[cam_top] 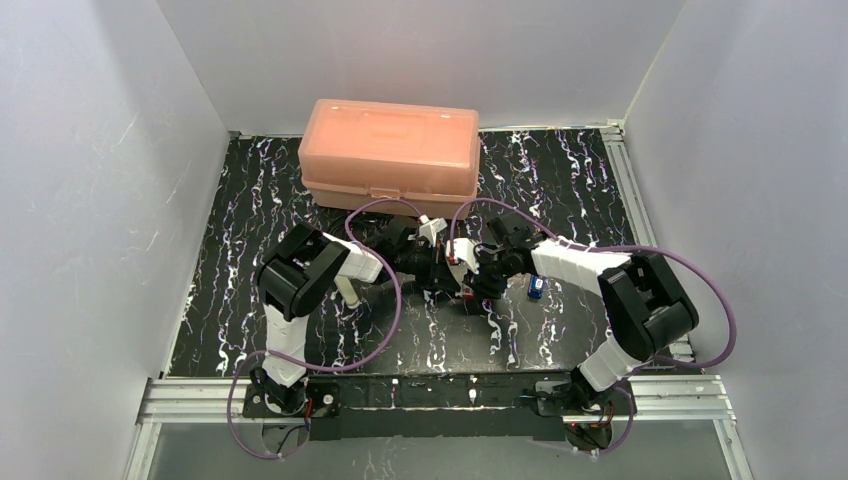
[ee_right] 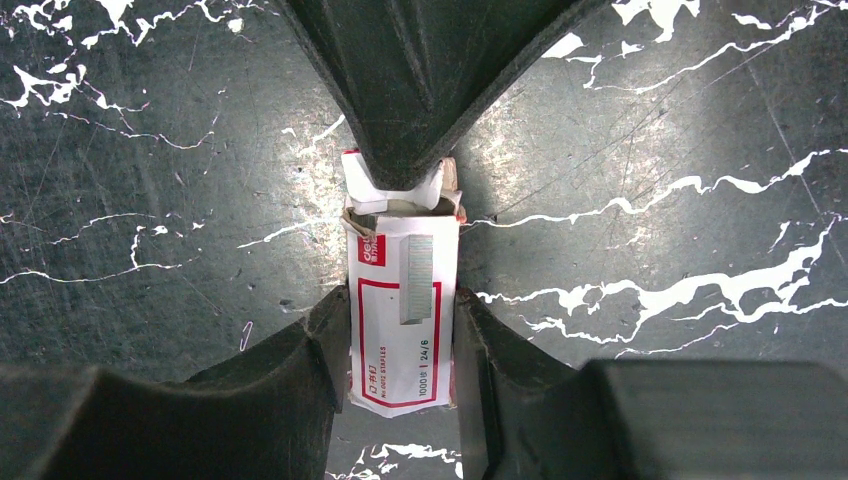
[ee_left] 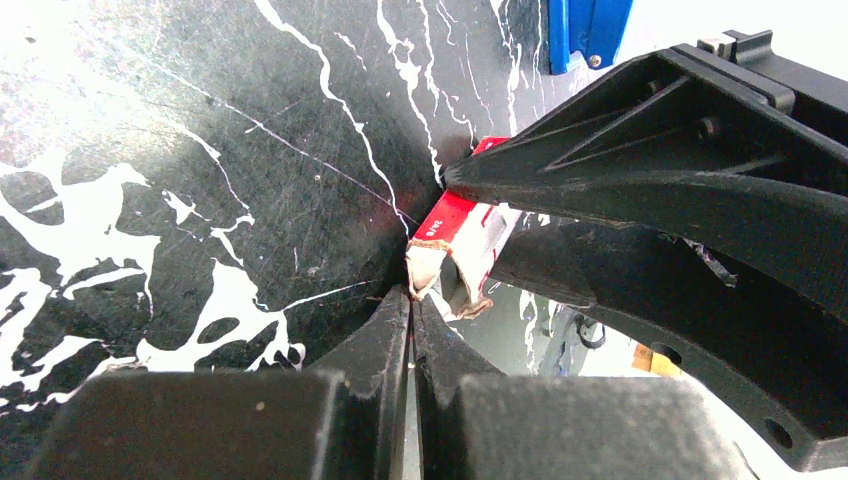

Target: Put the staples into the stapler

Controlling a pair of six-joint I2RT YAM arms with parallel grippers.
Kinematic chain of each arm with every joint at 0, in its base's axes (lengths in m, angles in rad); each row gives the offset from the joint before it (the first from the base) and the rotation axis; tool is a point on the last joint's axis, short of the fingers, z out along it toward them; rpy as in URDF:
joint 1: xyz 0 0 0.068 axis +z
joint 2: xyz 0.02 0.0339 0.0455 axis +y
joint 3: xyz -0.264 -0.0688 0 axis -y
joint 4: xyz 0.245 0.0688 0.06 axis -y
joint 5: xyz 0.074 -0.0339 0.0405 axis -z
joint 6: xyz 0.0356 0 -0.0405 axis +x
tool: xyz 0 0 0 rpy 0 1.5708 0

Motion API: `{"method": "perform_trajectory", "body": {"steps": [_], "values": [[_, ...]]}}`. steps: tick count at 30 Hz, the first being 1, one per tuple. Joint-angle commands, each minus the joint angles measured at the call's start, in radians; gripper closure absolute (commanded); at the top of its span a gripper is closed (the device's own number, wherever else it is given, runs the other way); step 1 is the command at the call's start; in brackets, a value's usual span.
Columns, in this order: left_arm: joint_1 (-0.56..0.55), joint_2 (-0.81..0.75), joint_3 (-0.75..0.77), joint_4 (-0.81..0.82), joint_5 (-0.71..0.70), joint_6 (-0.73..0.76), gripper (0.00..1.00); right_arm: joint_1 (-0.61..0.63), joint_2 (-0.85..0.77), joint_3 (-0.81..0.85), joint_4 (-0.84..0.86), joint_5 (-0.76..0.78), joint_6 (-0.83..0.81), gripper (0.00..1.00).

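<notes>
The staples (ee_right: 402,330) are a small red-and-white cardboard box. My right gripper (ee_right: 400,300) is shut on its two long sides and holds it above the table. The box's far end is open, with torn flaps (ee_left: 440,270). My left gripper (ee_left: 411,296) is shut, and its tips pinch that flap end. The left fingers (ee_right: 400,90) reach in from the top of the right wrist view. In the top view both grippers meet at mid-table (cam_top: 455,268). A small blue stapler (cam_top: 537,287) lies just right of them on the table and also shows as the blue stapler (ee_left: 585,30) in the left wrist view.
A closed salmon-pink plastic case (cam_top: 390,150) stands at the back of the black marbled table (cam_top: 250,200). A pale oblong object (cam_top: 347,290) lies beside the left arm. White walls enclose the table on three sides. Purple cables loop over both arms.
</notes>
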Motion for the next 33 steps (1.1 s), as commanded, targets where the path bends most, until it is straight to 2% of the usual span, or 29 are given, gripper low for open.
{"method": "perform_trajectory", "body": {"steps": [1,15,25,33], "values": [[0.027,-0.044,-0.034,-0.080,-0.025,0.026,1.00,-0.038,-0.014,-0.039,-0.151,0.120,-0.043,0.56],[0.042,-0.052,-0.039,-0.080,-0.018,0.014,1.00,-0.040,-0.008,-0.041,-0.174,0.139,-0.062,0.48],[0.062,-0.080,-0.067,-0.080,-0.029,0.035,1.00,-0.040,-0.009,-0.046,-0.174,0.144,-0.072,0.47],[0.068,-0.093,-0.074,-0.091,-0.036,0.048,1.00,-0.039,-0.001,-0.030,-0.180,0.150,-0.077,0.53]]}}
